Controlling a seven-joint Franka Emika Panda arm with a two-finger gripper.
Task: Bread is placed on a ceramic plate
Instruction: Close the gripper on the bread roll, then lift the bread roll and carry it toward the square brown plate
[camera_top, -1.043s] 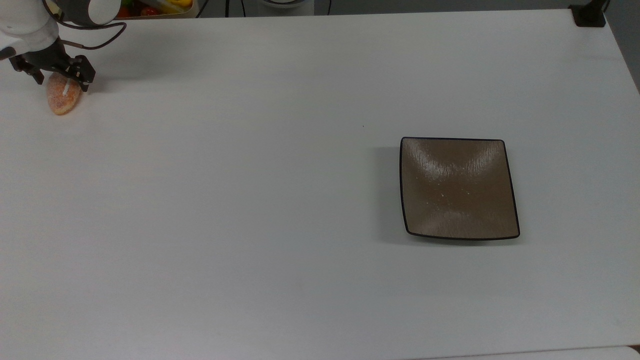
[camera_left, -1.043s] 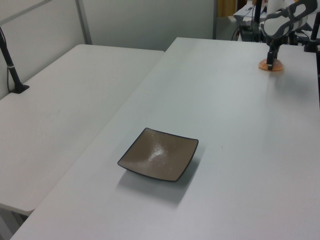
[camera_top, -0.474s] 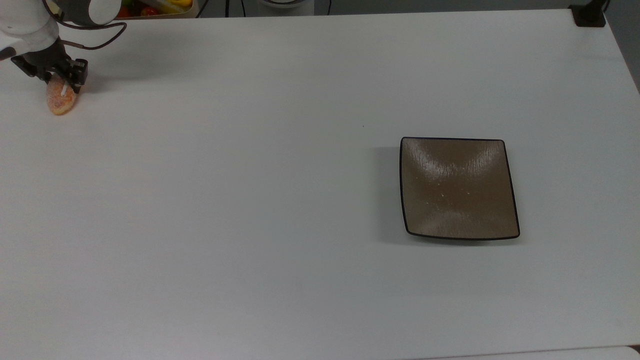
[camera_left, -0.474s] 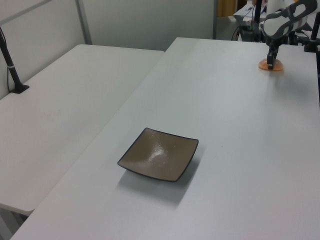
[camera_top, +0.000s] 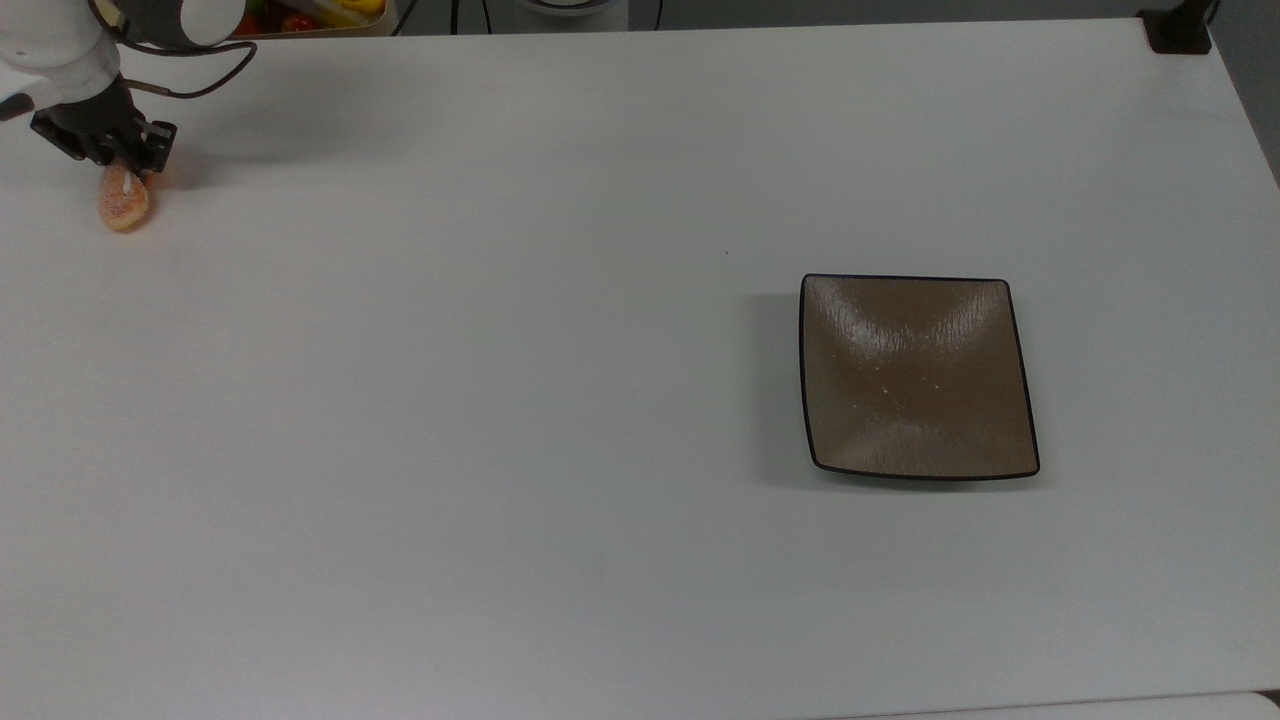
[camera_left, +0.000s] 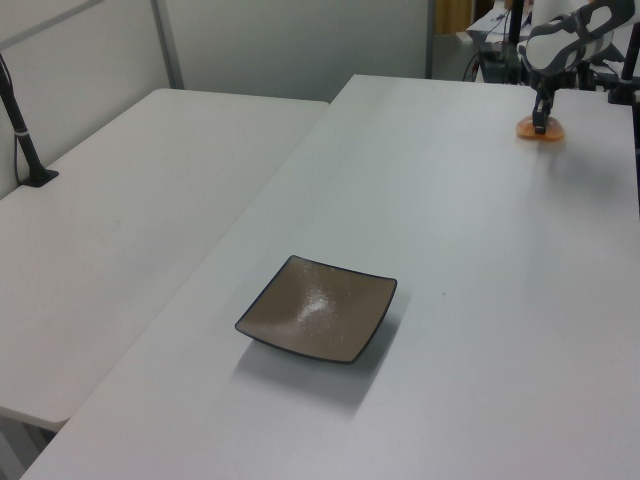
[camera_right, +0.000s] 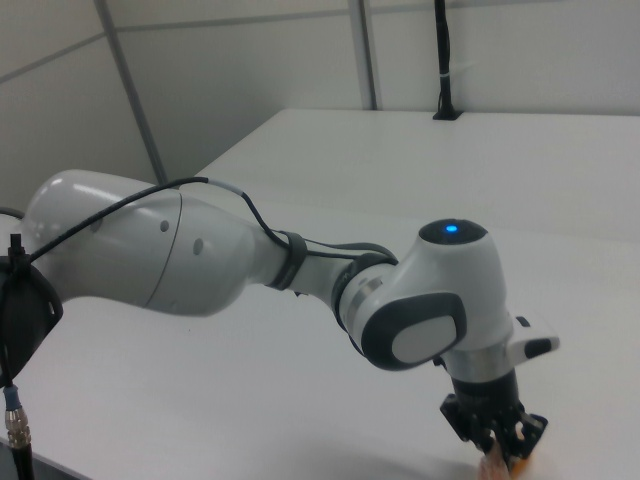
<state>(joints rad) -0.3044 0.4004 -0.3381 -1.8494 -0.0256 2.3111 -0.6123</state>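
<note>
My black two-finger claw (camera_top: 120, 160) sits at the far upper-left corner of the top view, closed in narrowly on the small oval orange-tan bread (camera_top: 124, 203) with its grainy sugared crust and thin white cream strip. The fingers grip the upper end of the bun as the top view shows it, one on each side, and the rest of the bun pokes out below them toward the top view's bottom edge. I cannot tell whether the bread touches the table or hangs just clear of it.

In the left view my claw (camera_left: 541, 124) comes down from the white and grey wrist onto the bread (camera_left: 541, 131) at the far right end of the wide white tabletop (camera_left: 470, 300). In the right view my white arm (camera_right: 230, 250) bends down to the claw (camera_right: 497, 435), and a sliver of the orange bread (camera_right: 493, 468) shows at the bottom edge between the fingertips.

The square glossy brown ceramic plate (camera_top: 915, 375) with its thin dark rim lies flat on the table, well apart from the bread — toward the top view's right and a little lower. In the left view the plate (camera_left: 318, 320) is in the foreground with nothing in its shallow dished centre.
</note>
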